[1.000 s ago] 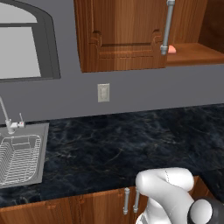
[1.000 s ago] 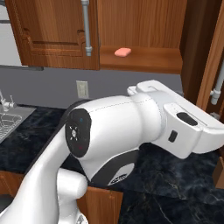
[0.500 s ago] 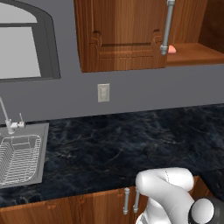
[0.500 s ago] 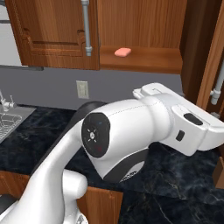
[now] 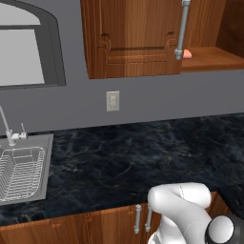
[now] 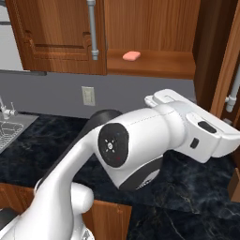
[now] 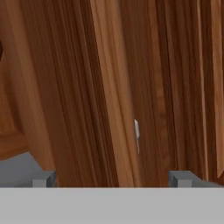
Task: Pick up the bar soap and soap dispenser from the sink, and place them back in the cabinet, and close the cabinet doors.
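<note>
From the left base view, the cabinet [image 5: 209,57] is hanging on the grey wall above the dark marbled counter [image 5: 143,157]. One of the cabinet doors [image 5: 133,38] is covering its left part, with a long silver bar handle [image 5: 181,28] running down its right edge. The bar soap [image 5: 188,54] is peeking out from behind that handle, lying on the cabinet's open wooden shelf. The sink [image 5: 24,171] is sitting at the far left of the counter, well apart from the cabinet, with its wire dish rack inside and the faucet [image 5: 5,126] rising behind it. A wall outlet [image 5: 113,101] is showing between the sink and the cabinet.

From the right base view, the bar soap [image 6: 131,56] is lying flat on the shelf, just right of the door handle [image 6: 92,28]. The white arm is reaching across toward the right, where another door is standing swung out.

In the hand view, the gripper [image 7: 111,178] is facing reddish-brown wood close up, its fingertips [image 7: 43,178] standing wide apart, grasping nothing.
</note>
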Tool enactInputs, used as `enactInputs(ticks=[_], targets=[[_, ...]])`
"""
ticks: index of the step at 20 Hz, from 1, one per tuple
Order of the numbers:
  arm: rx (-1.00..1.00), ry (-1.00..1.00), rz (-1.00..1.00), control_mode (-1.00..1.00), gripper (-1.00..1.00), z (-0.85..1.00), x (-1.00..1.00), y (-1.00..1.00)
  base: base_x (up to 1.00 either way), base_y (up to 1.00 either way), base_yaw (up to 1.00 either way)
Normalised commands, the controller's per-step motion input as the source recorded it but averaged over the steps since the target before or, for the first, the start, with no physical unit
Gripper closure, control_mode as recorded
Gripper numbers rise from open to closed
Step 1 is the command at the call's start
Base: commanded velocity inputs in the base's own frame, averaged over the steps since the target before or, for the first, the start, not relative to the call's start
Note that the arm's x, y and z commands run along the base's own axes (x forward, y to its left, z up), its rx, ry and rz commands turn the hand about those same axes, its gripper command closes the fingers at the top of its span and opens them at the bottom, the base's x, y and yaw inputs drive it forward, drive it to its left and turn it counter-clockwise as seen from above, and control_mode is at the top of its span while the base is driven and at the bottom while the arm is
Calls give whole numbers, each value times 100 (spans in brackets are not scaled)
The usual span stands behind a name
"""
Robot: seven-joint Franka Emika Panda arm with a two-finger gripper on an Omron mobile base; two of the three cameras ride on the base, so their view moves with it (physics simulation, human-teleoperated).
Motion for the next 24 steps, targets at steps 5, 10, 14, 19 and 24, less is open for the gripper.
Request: enactInputs(ticks=[5, 10, 14, 19, 24], targets=[[0, -2, 2, -100, -100, -10, 17, -7, 0, 0, 0], [0, -4, 2, -100, -100, -9, 9, -4, 0, 0, 0], [0, -5, 3, -100, -100, -4, 12, -2, 0, 0, 0], [0, 0, 4, -100, -100, 0, 20, -7, 0, 0, 0], [0, 0, 7, -100, -100, 0, 17, -3, 0, 0, 0]])
